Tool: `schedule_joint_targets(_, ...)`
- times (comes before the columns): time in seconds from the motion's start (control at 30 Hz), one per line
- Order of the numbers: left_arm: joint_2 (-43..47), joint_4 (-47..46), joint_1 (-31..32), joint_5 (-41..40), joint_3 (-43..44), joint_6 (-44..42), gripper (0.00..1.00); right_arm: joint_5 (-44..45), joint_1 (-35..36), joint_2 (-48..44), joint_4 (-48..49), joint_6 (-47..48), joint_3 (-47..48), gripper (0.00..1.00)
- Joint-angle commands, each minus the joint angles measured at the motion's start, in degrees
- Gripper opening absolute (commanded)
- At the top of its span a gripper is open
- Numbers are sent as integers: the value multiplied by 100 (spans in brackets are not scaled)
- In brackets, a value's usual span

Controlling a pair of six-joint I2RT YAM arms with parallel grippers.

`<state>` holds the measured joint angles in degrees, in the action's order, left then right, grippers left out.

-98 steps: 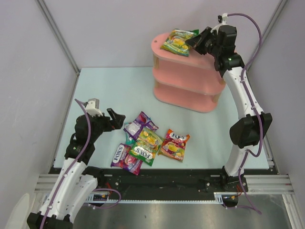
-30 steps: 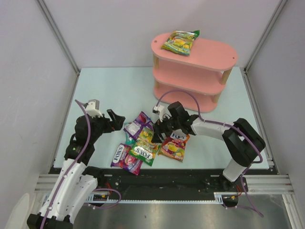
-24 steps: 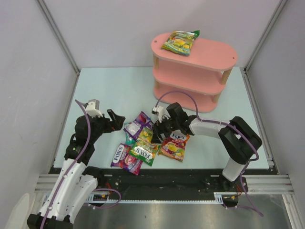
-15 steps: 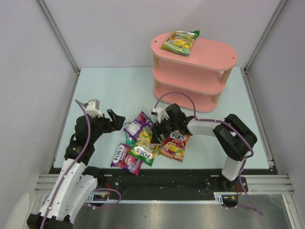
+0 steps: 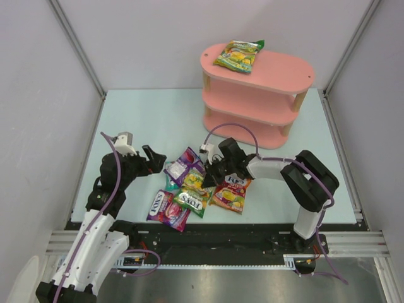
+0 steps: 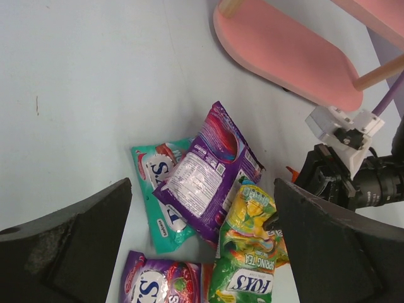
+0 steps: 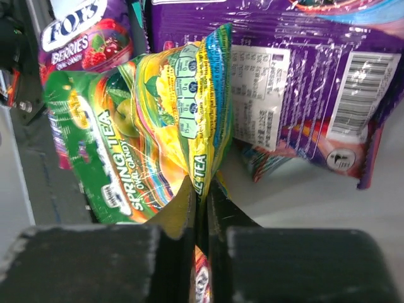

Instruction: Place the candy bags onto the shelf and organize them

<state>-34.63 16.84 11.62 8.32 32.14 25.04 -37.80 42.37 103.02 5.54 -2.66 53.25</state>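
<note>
On the left, our left gripper (image 5: 153,159) hangs just beside the pile, its fingers spread wide with nothing between them. The pile lies on the table (image 5: 145,113): a berry bag (image 5: 165,208) nearest to us, a teal bag (image 6: 146,173) half under a purple bag (image 5: 184,165), a green-yellow bag (image 5: 194,192) in the middle and an orange-red bag (image 5: 230,191) on the right side. Our right gripper (image 7: 202,202) is closed tightly on the sealed edge of the green-yellow bag; the wrist view shows this thin edge pinched between the two fingers. Further right and behind stands the pink shelf (image 5: 284,72), well apart from the pile, with a first bag (image 5: 237,55) lying at the left end of its top board.

We judge that the step in hand is to lift the green-yellow bag. The hold is only on a thin glossy edge, so we should rise slowly and straight up, and watch that the bag does not slip out or drag the purple bag next to it. Then we carry it over the top board and lay it flat beside the first bag.
</note>
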Motion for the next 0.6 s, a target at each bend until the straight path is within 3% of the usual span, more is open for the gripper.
schedule_joint_targets(0.0,-9,-181,25,135,-50,98,100,106,-18,-562,-88,-322,62,0)
schedule_joint_targets(0.4,-17,-208,25,144,-41,98,100,1089,-1,-2373,-1186,-1226,53,0)
schedule_joint_targets(0.57,-43,-243,25,153,-41,115,100,2959,279,-3138,-1696,-2474,-122,0)
